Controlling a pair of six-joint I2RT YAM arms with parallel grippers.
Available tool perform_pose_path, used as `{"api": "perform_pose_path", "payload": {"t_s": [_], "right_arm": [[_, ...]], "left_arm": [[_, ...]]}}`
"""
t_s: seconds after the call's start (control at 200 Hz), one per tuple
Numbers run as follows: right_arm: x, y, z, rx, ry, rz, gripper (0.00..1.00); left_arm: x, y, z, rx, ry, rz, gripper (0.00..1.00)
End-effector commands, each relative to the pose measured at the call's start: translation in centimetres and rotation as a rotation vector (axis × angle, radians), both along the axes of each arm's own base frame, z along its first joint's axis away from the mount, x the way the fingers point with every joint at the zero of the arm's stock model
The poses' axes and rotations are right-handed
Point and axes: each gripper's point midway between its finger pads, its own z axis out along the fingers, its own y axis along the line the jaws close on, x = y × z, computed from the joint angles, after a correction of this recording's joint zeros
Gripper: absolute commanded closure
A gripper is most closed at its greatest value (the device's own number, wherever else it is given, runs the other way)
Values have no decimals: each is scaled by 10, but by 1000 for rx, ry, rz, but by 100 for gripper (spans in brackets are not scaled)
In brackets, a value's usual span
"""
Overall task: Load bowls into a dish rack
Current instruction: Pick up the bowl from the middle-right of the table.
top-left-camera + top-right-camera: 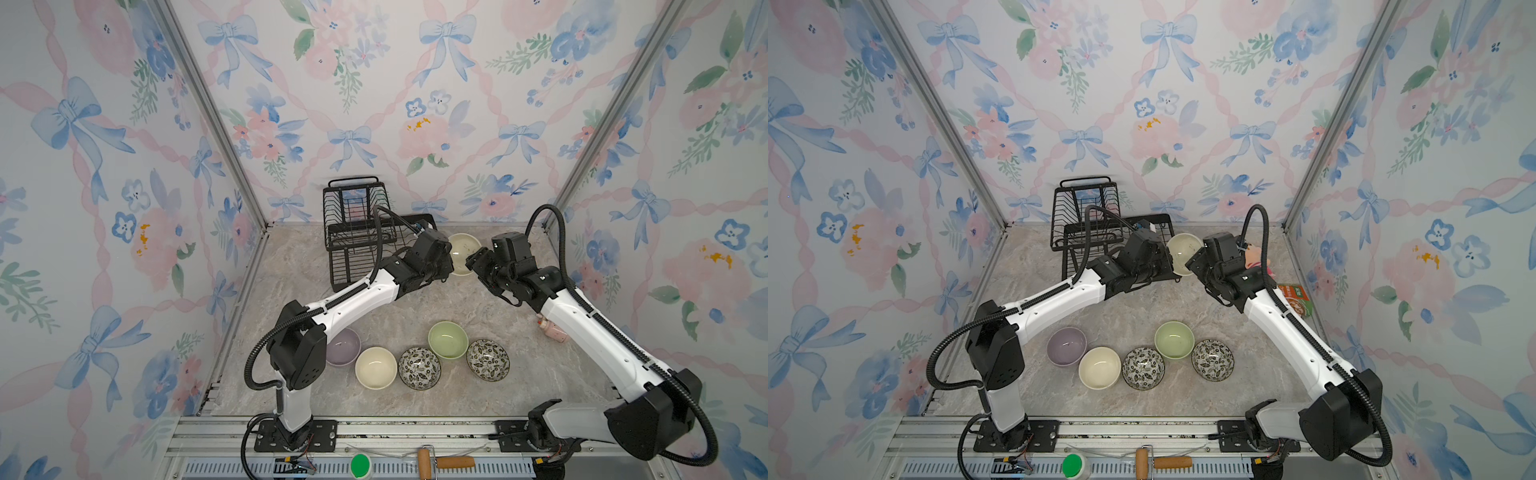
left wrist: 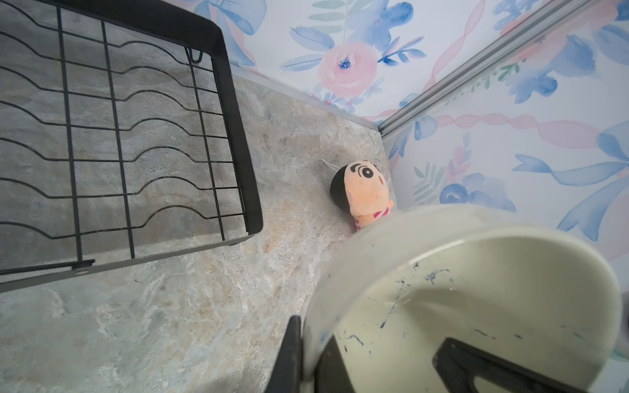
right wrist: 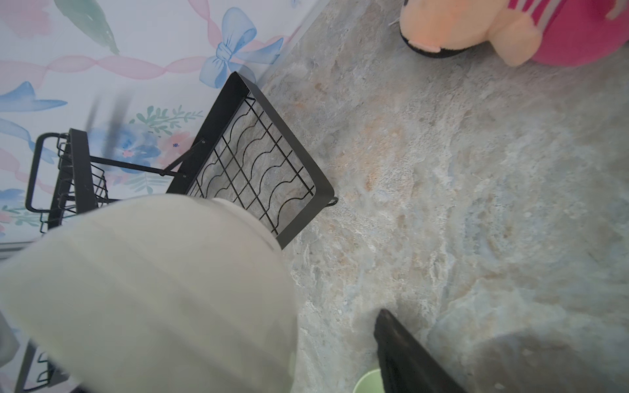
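Holding the cream bowl (image 1: 464,250) by its rim in my clamped left hand (image 2: 371,331), I see the dish rack (image 1: 356,245) just to its left, nearer this arm. My right hand (image 1: 478,264) stands spread beside the bowl's right side.

You're looking into a three-walled booth. The wallpaper (image 1: 374,104) on every side has blue bows, pink ribbons and pale flowers. Bare aluminium posts (image 1: 210,108) mark both back corners. The worktop (image 1: 407,316) is grey-beige marbled stone. A slotted aluminium rail (image 1: 415,428) runs along the near edge. The light is even and the shadows soft.
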Motion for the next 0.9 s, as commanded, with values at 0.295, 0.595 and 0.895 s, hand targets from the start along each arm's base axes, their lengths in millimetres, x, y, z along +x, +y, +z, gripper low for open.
{"api": "perform_pose_path", "payload": {"t_s": [0.295,0.595,0.895], "right_arm": [[-6,-8,27,131,-18,-41,4],[-14,-24,37,243,-1,-127,4],[-17,-36,59,424,19,-283,4]], "left_arm": [[30,1,33,-73,-127,143,100],[45,7,41,-36,-195,198,100],[49,8,44,19,-286,211,100]]}}
